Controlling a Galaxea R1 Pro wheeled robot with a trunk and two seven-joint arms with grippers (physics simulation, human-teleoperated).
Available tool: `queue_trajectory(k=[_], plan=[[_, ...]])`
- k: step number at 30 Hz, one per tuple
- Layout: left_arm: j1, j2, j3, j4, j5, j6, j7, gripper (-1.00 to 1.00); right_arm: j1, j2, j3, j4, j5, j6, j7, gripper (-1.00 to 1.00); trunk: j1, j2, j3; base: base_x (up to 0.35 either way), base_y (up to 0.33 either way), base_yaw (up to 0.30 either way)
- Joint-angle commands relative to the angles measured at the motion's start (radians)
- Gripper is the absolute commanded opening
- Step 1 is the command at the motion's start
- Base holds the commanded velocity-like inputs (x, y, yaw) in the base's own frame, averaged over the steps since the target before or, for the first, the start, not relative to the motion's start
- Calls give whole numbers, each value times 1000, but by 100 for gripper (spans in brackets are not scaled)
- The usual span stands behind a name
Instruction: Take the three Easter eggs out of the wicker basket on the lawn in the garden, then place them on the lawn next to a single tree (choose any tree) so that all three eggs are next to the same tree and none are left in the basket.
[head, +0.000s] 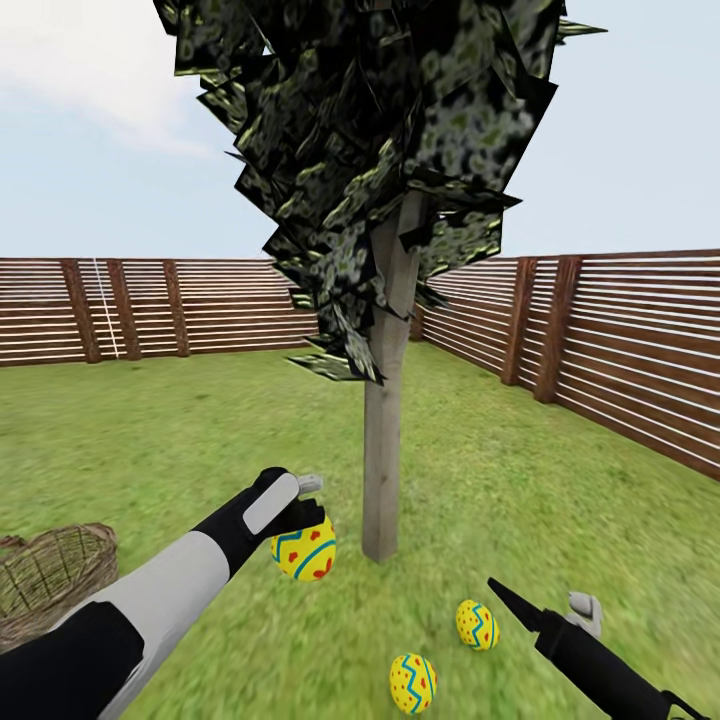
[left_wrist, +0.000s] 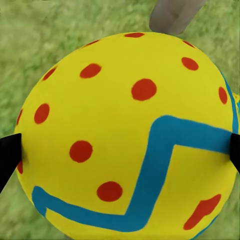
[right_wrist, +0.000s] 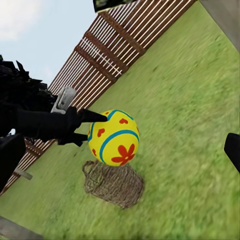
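My left gripper is shut on a yellow Easter egg with blue zigzags and red dots, held above the lawn just left of the tree's pale trunk. Close up in the left wrist view, that egg sits between two black fingertips, with the trunk behind. Two more eggs lie on the grass near the trunk's base. My right gripper hangs open beside them. The wicker basket stands at the far left; its inside is hidden. The right wrist view shows the held egg above the basket.
A brown slatted fence rings the garden, closing in on the right behind the tree. Dark blocky foliage hangs low over the trunk. Open grass stretches left of the tree and beyond it.
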Motion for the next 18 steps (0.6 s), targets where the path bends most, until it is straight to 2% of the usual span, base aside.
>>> queue_trajectory(k=[1,18], plan=[[-1,1,-5,-1,9,-8,8,-100,0,1,-1,-1,-4,6,1,100,4,-8,-4,0,0,0],[-1,4,-6,0,8,-54,-10,-100,0,3,9,3,-4,5,2,100,69,-127,-57,0,0,0]])
